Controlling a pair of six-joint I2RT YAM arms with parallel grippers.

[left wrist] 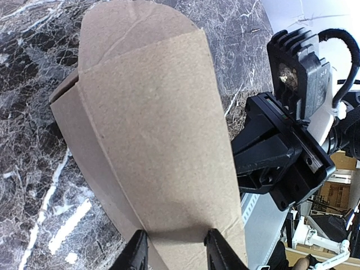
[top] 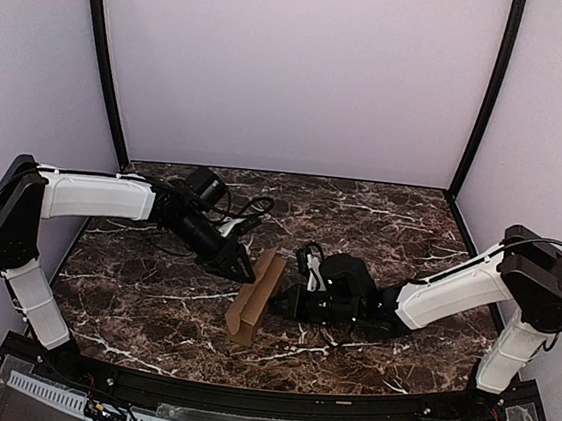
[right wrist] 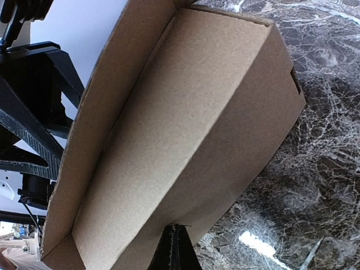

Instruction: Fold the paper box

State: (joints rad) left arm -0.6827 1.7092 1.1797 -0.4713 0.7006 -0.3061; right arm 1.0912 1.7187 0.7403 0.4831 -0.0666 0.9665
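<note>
Paper box: the paper box [top: 255, 298] is a long, narrow brown carton lying on the table near the middle, between the 2 arms.
Long axis: in the top view it runs on a diagonal, the near end toward the left arm's side and the far end angled away and slightly to the right.
Near end: rests on the marble, with a flap showing.
Far end: carries 1 rounded flap [left wrist: 132, 34], which in the left wrist view points away from that camera.
Open side: in the right wrist view the carton reads as a trough, with a floor panel [right wrist: 169, 146] between 1 thin upright wall at left and 1 folded outer side at right.
Left gripper: the left gripper [top: 243, 269] meets the long side of the carton from the left; its 2 fingers [left wrist: 136, 253] are parted, their tips lie against a broad flat panel that extends past both of them, and no fold is seen pinched between them.
Right gripper: the right gripper [top: 287, 300] sits just beside the carton's right long side, jaws closed tight into 1 dark wedge, its tip touching the edge of the outer side wall; it holds nothing.
Table: dark marble-patterned table [top: 391, 217] with white veins, walled by pale panels.
</note>
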